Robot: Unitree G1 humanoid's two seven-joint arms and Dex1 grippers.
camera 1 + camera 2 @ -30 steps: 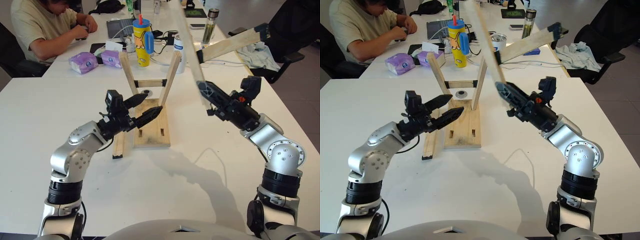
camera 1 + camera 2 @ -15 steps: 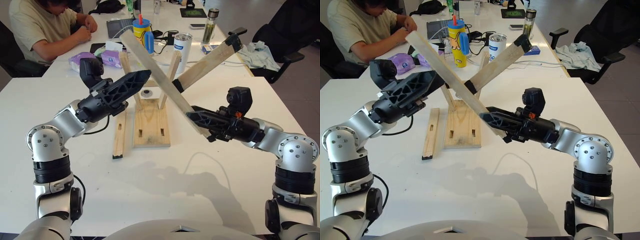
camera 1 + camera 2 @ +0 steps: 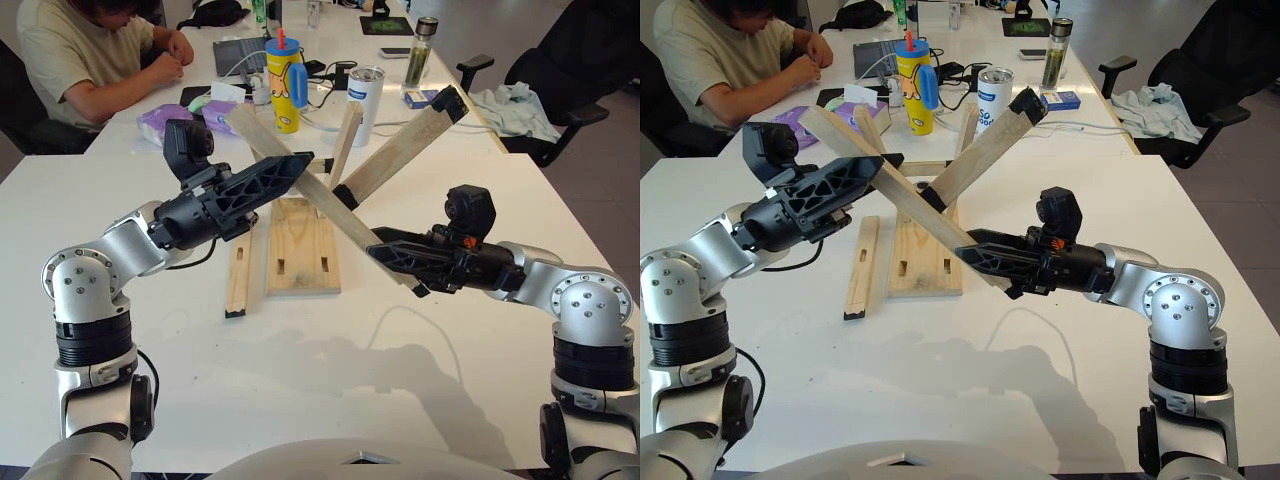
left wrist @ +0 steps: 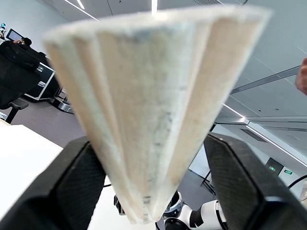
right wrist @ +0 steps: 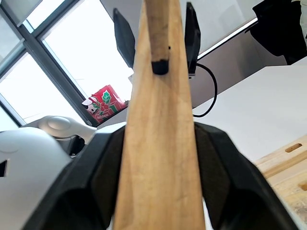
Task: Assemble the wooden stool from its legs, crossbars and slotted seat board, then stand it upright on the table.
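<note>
One leg pair (image 3: 346,125) stands in the seat board (image 3: 303,262), while my left gripper (image 3: 290,168) and right gripper (image 3: 385,250) both pinch the second frame (image 3: 335,210) (not yet fitted)

Bright, even room light from ceiling strips (image 4: 154,5), with glaring white daylight through the window (image 5: 86,52).

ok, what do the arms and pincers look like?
Silver-grey joint shells with black ribbed bands, black forearms. Left pincer and right pincer: long black tapered fingers, black camera at each wrist. Black cable by left forearm; orange mark on right wrist.
</note>
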